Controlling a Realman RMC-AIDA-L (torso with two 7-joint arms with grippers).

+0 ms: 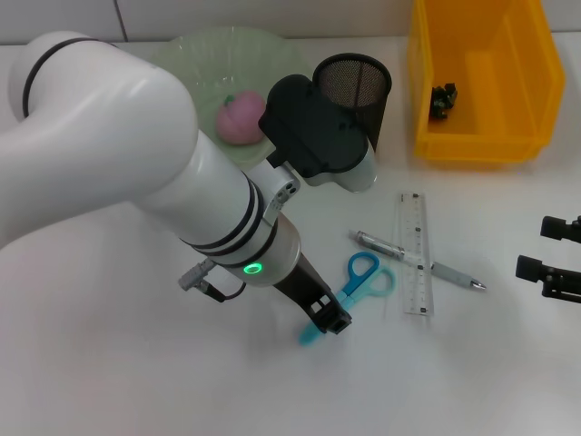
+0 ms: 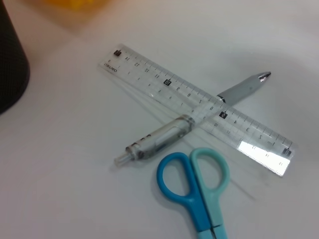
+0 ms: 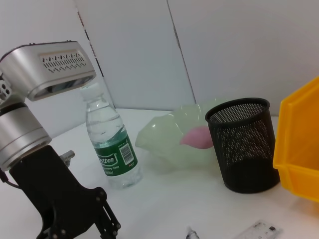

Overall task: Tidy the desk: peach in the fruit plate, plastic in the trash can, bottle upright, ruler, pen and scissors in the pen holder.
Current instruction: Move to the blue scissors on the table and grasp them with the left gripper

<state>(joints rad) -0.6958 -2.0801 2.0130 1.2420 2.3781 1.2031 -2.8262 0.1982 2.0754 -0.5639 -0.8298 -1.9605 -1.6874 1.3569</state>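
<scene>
The blue-handled scissors (image 1: 363,277) (image 2: 197,184) lie on the white desk. My left gripper (image 1: 329,318) (image 3: 102,224) is down at their blade end. A clear ruler (image 1: 413,259) (image 2: 199,107) lies just right of them, with a grey pen (image 1: 418,262) (image 2: 164,137) crossing under it. The pink peach (image 1: 238,118) (image 3: 198,137) rests in the green fruit plate (image 1: 213,50). The black mesh pen holder (image 1: 352,86) (image 3: 244,144) stands beside the plate. Dark crumpled plastic (image 1: 443,100) lies in the yellow bin (image 1: 536,82). The bottle (image 3: 112,149) stands upright. My right gripper (image 1: 545,247) is open at the right edge.
My left arm's white forearm (image 1: 136,154) covers much of the desk's left side in the head view and hides the bottle there. The yellow bin stands at the back right, close to the pen holder.
</scene>
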